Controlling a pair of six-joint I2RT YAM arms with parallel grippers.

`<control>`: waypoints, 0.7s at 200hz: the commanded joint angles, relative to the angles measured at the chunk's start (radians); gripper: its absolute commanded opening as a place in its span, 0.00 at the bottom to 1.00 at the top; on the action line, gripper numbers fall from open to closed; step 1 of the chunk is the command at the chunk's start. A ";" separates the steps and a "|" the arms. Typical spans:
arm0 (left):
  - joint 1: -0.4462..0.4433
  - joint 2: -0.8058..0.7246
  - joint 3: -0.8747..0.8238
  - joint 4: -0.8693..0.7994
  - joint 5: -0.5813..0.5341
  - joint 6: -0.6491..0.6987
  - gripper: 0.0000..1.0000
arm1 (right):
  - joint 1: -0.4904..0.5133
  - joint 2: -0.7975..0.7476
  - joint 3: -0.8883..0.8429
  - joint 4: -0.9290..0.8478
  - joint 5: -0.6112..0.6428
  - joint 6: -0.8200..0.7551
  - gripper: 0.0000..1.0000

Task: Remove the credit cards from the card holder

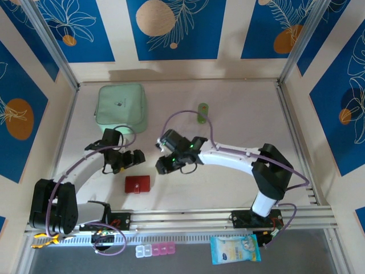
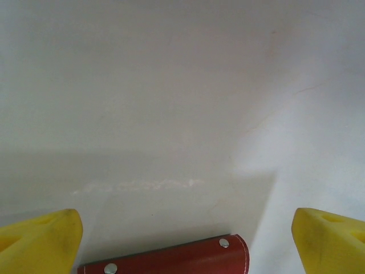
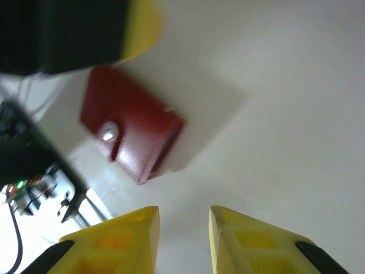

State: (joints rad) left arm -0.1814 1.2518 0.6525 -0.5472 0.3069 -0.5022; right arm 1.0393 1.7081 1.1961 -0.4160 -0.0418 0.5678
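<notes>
On the white bench [image 1: 239,131] the left arm [image 1: 80,168] and right arm [image 1: 228,155] curl inward, wrists tipped down towards the small closed red rectangular wallet [image 1: 137,184] lying flat between them. Left claw [image 2: 188,228] spread wide just beyond it; right claw [image 3: 183,220] narrowly parted, empty

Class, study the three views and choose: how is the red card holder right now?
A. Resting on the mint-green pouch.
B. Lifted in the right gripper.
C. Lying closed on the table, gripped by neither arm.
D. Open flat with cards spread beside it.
C: the card holder lies shut on the table, with the left gripper wide open over it and the right gripper clear of it.
</notes>
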 commanded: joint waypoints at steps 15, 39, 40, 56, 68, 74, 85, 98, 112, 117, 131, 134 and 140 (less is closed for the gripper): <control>0.026 -0.040 -0.006 0.035 -0.015 -0.064 0.89 | 0.118 0.107 0.044 0.064 -0.038 -0.043 0.28; 0.079 -0.044 0.005 0.028 -0.002 -0.056 0.86 | 0.176 0.158 0.063 0.100 -0.040 -0.059 0.28; 0.081 -0.045 0.005 0.027 -0.001 -0.056 0.86 | 0.177 0.162 0.065 0.102 -0.041 -0.059 0.28; 0.124 -0.051 0.008 0.024 0.021 -0.052 0.82 | 0.203 0.203 0.089 0.108 -0.040 -0.074 0.28; 0.147 -0.053 0.007 0.028 0.041 -0.049 0.81 | 0.213 0.232 0.106 0.109 -0.035 -0.080 0.27; 0.156 -0.052 0.009 0.027 0.050 -0.046 0.81 | 0.216 0.243 0.112 0.111 -0.035 -0.082 0.27; 0.161 -0.054 0.010 0.024 0.059 -0.040 0.81 | 0.214 0.263 0.125 0.110 -0.021 -0.078 0.27; 0.164 -0.063 0.009 0.016 0.064 -0.035 0.82 | 0.207 0.284 0.141 0.105 -0.010 -0.075 0.26; 0.163 -0.075 0.007 0.009 0.067 -0.030 0.82 | 0.192 0.301 0.149 0.106 -0.003 -0.068 0.25; 0.164 -0.081 0.006 0.006 0.067 -0.029 0.82 | 0.186 0.307 0.152 0.107 -0.001 -0.064 0.24; 0.164 -0.095 0.003 -0.002 0.066 -0.027 0.83 | 0.164 0.321 0.157 0.109 -0.006 -0.055 0.24; 0.164 -0.096 0.001 -0.003 0.066 -0.025 0.83 | 0.161 0.324 0.158 0.111 -0.005 -0.053 0.24; 0.164 -0.101 -0.002 -0.003 0.067 -0.025 0.83 | 0.153 0.329 0.157 0.113 -0.002 -0.049 0.23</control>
State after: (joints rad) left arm -0.0269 1.1824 0.6479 -0.5175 0.3454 -0.5472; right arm 1.2270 2.0102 1.3273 -0.3058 -0.0525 0.5060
